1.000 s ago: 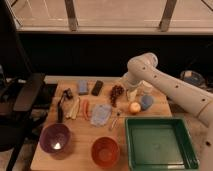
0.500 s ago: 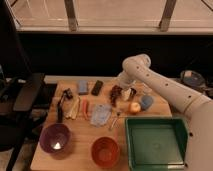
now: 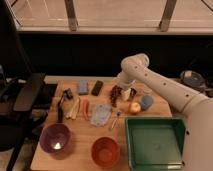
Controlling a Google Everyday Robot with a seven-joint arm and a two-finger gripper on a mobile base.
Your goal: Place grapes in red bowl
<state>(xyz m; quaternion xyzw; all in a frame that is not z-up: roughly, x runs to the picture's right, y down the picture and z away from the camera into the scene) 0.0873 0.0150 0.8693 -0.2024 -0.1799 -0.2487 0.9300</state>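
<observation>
The grapes (image 3: 115,94), a dark red-purple bunch, lie on the wooden table at its back middle. My gripper (image 3: 125,93) hangs at the end of the white arm, just right of the bunch and well above the table. It is open and holds nothing. The red bowl (image 3: 105,151) stands at the table's front edge, well in front of the grapes, with a glossy inside and nothing in it.
A green tray (image 3: 155,143) fills the front right. A purple bowl (image 3: 55,138) sits front left. An apple (image 3: 135,107) and a blue cup (image 3: 146,102) lie right of the gripper. A black phone (image 3: 97,88), blue packet (image 3: 83,87) and utensils (image 3: 72,106) lie to the left.
The arm has swung left and lowered, bringing the gripper a little closer to the grapes, still well above the table. The objects on the table have not moved.
</observation>
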